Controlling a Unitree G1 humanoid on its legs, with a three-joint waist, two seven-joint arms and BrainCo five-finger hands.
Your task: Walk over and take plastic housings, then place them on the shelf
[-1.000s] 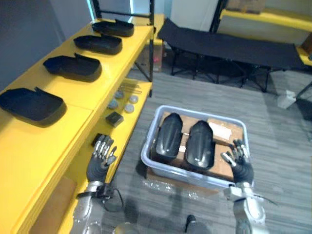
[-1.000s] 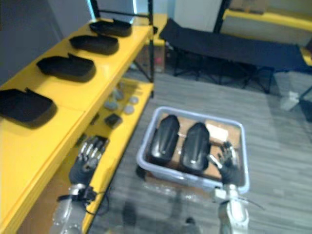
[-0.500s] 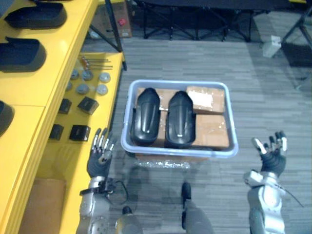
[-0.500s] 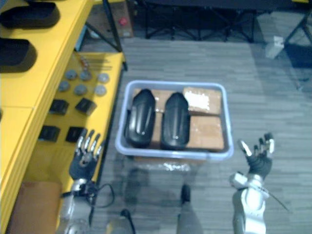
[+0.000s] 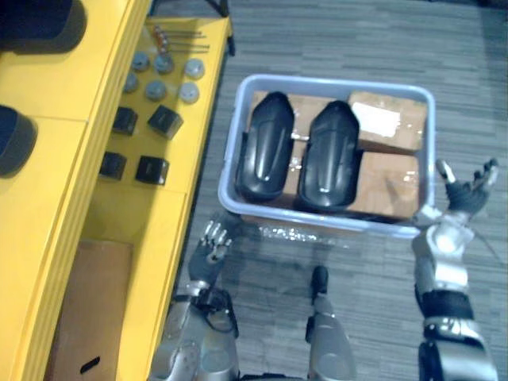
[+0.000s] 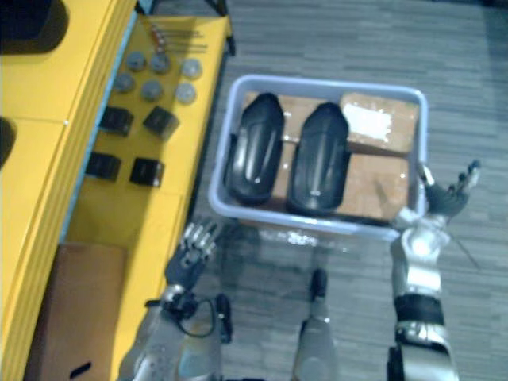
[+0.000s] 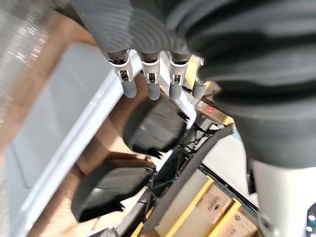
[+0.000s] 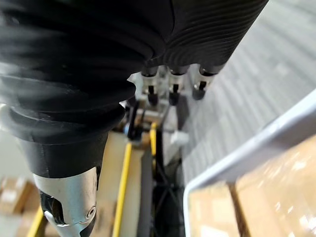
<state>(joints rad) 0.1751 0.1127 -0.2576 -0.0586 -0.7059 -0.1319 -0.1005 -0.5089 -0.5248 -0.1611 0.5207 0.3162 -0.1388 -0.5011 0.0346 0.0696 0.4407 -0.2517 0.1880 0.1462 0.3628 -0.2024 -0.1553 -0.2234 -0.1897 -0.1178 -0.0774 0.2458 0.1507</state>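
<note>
Two black plastic housings (image 5: 264,156) (image 5: 328,155) lie side by side in a pale blue bin (image 5: 228,186) on the floor, on top of brown cardboard boxes (image 5: 386,126). My left hand (image 5: 209,252) hangs open just below the bin's near left corner, fingers relaxed and holding nothing. My right hand (image 5: 464,191) is open at the bin's near right corner, fingers spread, touching nothing. In the left wrist view the fingers (image 7: 150,83) point toward the housings (image 7: 154,126). Part of another black housing (image 5: 16,139) sits on the yellow shelf top at the far left.
The yellow shelf (image 5: 71,198) runs along the left; its lower level carries small black blocks (image 5: 152,169), grey discs (image 5: 157,89) and a brown cardboard sheet (image 5: 82,309). Grey plank floor (image 5: 357,32) surrounds the bin.
The camera has tilted down and come closer, so the bin sits higher and nearer. My right hand has come in to the bin's right corner; my left hand now hangs below its left corner.
</note>
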